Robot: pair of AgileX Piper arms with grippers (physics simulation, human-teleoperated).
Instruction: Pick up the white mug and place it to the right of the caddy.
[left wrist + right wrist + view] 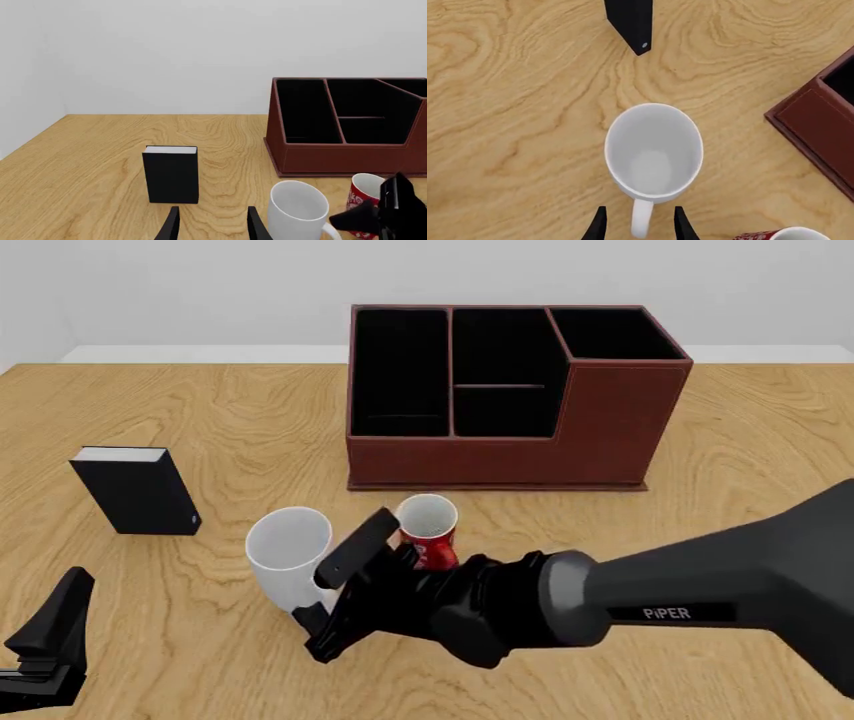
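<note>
The white mug (286, 548) stands upright on the table in front of the caddy (507, 455), a little left of it, handle toward the near side. In the right wrist view I look down into the white mug (654, 150); its handle (642, 220) lies between the fingers of my right gripper (639, 227), which is open and not clamped on it. My right gripper (328, 596) reaches across from the right. My left gripper (213, 227) is open and holds nothing, low at the near left, with the white mug (297, 207) ahead and to its right.
A red mug (427, 528) stands close to the right of the white mug, beside my right arm. A small black box (134, 490) with a white top stands at the left. The caddy's right side meets bare wooden table (761, 430).
</note>
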